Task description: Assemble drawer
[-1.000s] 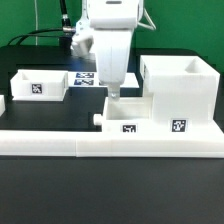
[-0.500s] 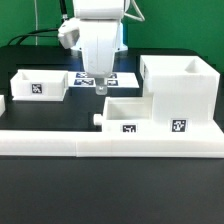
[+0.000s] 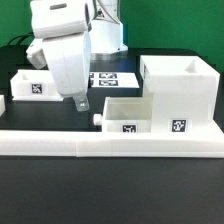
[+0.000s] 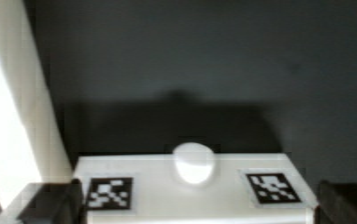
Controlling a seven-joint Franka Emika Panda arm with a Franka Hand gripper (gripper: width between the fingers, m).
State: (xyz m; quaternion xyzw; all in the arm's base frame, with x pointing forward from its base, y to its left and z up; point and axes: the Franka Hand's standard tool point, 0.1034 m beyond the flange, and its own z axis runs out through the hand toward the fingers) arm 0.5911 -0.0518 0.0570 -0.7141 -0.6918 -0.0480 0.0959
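Observation:
The drawer's large white casing (image 3: pixel 180 92) stands at the exterior view's right. A small open-top box (image 3: pixel 126 112) sits beside it, partly inside, with its knob (image 3: pixel 97 119) pointing to the exterior view's left. A second small box (image 3: pixel 38 84) stands apart at the left. My gripper (image 3: pixel 80 102) hangs between the two boxes, just left of and above the knob, open and empty. In the wrist view my gripper (image 4: pixel 196 208) shows dark fingertips (image 4: pixel 50 205) set wide apart, over a white box face (image 4: pixel 193 195) with two tags and a knob (image 4: pixel 193 162).
A long low white L-shaped rail (image 3: pixel 110 142) runs along the front of the parts and shows as a white strip in the wrist view (image 4: pixel 11 90). The marker board (image 3: pixel 112 77) lies on the black table behind the gripper.
My gripper has left the middle box and swung to the exterior view's left, and the arm now leans that way. The boxes and casing have not moved.

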